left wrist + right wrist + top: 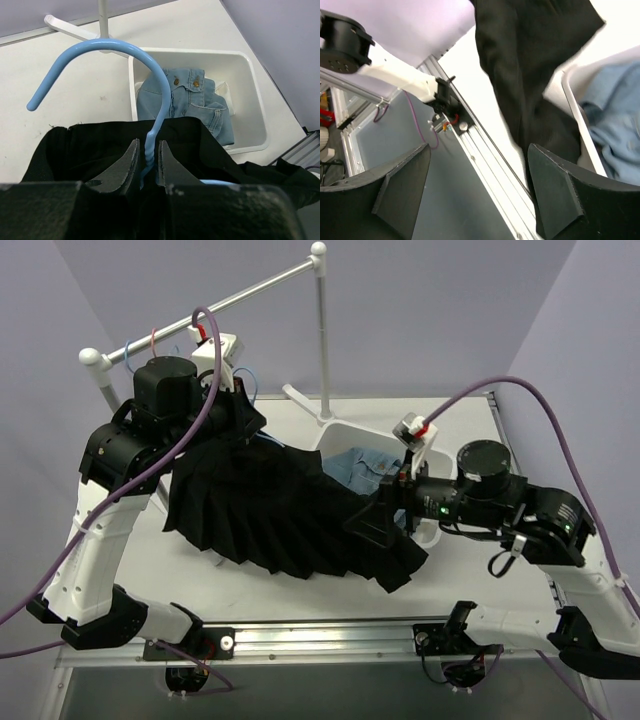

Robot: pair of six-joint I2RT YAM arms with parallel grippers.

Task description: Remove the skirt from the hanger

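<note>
- Top view: the skirt [280, 510] is held up fanned out above the table, from the left gripper [237, 400] at its waist end to the right gripper [368, 518] near its hem. The hem end hangs just beside the tub [345, 427]. The rack [250, 285] stands behind. The right gripper's jaws can be made out here, but not the left's.
- Left wrist view: the left gripper's fingers [131, 160] stand narrow and pinch the twisted neck of the hanger [102, 44]. The hook curves up free above them. The skirt's waist bunches around the neck, touching both fingers. Beyond it the tub holds a denim garment [195, 100].
- Right wrist view: the right gripper's fingers [402, 185] stand wide apart with nothing clamped between them. The skirt hangs down past the finger nearer the tub, but I cannot tell whether it touches that finger. The tub rim and denim show at the right edge.
</note>
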